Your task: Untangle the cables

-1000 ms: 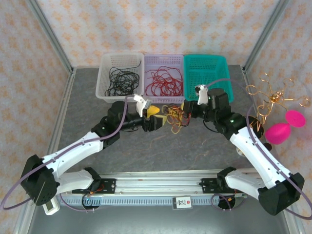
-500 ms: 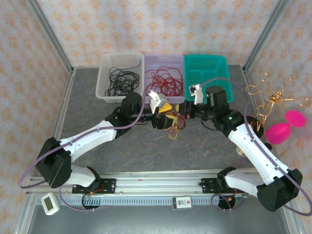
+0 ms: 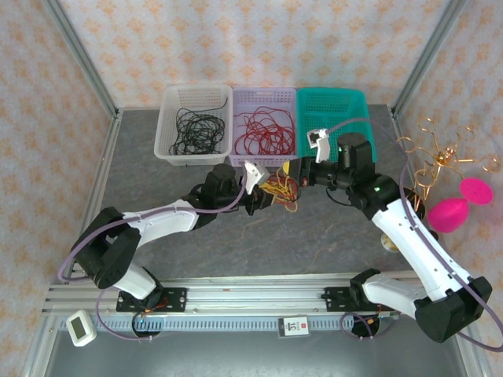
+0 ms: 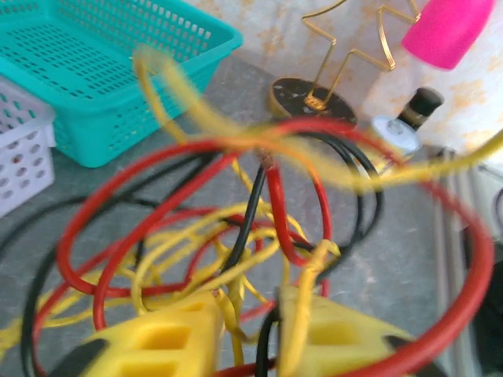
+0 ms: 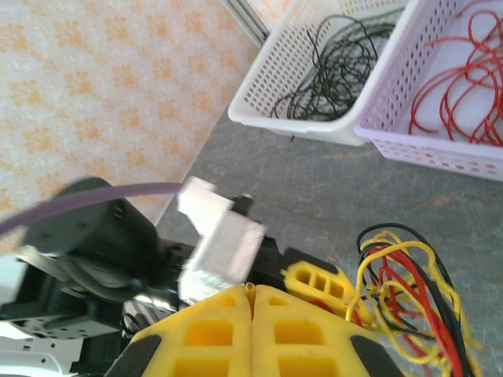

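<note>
The cables [image 3: 280, 188], a small knot of red, yellow and black strands, lie just in front of the baskets. My left gripper [image 3: 266, 196] is pushed into the knot from the left. In the left wrist view its yellow fingers [image 4: 157, 338] stand close together at the left gripper [image 4: 247, 302], with yellow and black strands of the cables [image 4: 275, 204] pinched between them. My right gripper [image 3: 293, 173] sits at the knot's right side. Seen from the right wrist, the right gripper [image 5: 251, 289] is shut, with a yellow cable end nipped at its tips and the cables [image 5: 402, 290] to its right.
Three baskets stand at the back: a white basket [image 3: 168, 146] with black wires, a purple basket [image 3: 264, 92] with red wires, and a teal basket [image 3: 363, 118]. A gold wire stand [image 3: 437, 154] and pink objects [image 3: 449, 214] sit at the right.
My left arm has reached right into the knot and its jaws have closed on strands. The right gripper has drawn slightly back toward the baskets, staying shut.
</note>
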You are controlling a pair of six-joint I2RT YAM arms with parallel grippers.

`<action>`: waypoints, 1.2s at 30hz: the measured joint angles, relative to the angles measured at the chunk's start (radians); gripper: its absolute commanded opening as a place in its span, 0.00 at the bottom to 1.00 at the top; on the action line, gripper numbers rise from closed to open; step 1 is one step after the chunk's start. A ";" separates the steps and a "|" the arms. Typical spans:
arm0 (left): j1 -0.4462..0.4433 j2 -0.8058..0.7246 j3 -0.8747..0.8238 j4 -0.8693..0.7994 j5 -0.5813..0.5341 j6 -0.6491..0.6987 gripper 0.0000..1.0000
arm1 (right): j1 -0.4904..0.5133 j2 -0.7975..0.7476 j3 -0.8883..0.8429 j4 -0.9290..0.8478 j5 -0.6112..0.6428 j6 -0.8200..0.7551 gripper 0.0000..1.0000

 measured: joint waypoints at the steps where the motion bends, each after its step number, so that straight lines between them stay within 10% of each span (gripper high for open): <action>1: 0.000 0.007 -0.014 0.029 -0.020 -0.019 0.02 | 0.000 -0.002 0.012 -0.002 0.002 0.000 0.00; 36: 0.000 0.088 -0.393 0.620 -0.299 -0.444 0.00 | -0.019 0.141 0.664 -0.320 0.489 0.075 0.00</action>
